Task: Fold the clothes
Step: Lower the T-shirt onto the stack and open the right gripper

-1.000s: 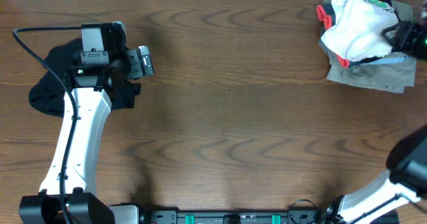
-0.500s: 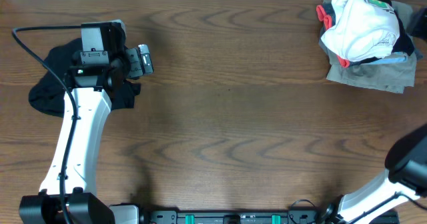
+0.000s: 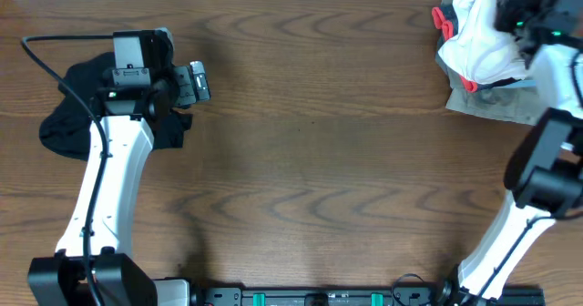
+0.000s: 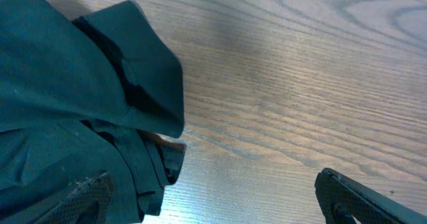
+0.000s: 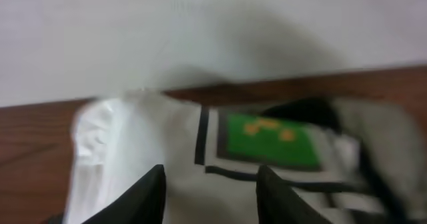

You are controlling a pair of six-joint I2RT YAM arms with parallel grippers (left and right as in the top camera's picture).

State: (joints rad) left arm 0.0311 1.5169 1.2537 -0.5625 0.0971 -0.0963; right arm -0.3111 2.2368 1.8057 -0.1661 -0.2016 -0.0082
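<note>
tool of the left arm stands released and holds nothing. its two fingers are spread wide and cut off by the bottom edge of the wrist view, so only their tips show. the left finger hangs over the black garment, which lies crumpled on the worktop near its left end. from overhead the arm covers the middle of that garment, and only its edges show around it.

tool of the right arm is over the pile at the far right corner of the worktop. its wrist view is badly blurred. two dark fingers stand apart low in the frame with white cloth filling the gap, and i cannot tell whether they pinch that cloth or only hover before it. the white t-shirt sits bunched on top of the pile, its green-and-yellow print facing the wrist camera. under it, a grey garment with red-orange trim and a khaki-olive garment show only at their edges. the right arm hides the pile's right side from overhead.
</note>
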